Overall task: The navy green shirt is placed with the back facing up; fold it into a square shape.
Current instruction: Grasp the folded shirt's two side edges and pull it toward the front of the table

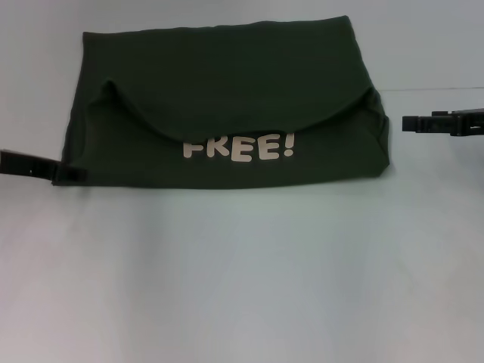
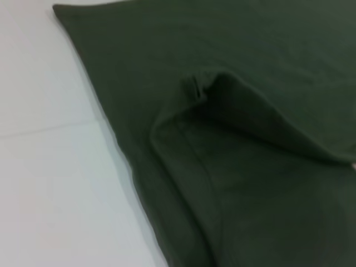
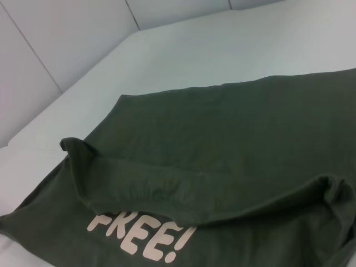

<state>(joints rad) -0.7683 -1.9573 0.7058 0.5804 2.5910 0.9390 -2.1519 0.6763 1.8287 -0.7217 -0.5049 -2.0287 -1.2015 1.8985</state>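
The navy green shirt (image 1: pixel 227 106), half folded, lies long axis across the desk's (image 1: pixel 242 287) far middle, with the left hand (image 1: pixel 72 174) touching its near-left corner and the right hand (image 1: pixel 408 122) just off its right edge; neither grip is discernible.
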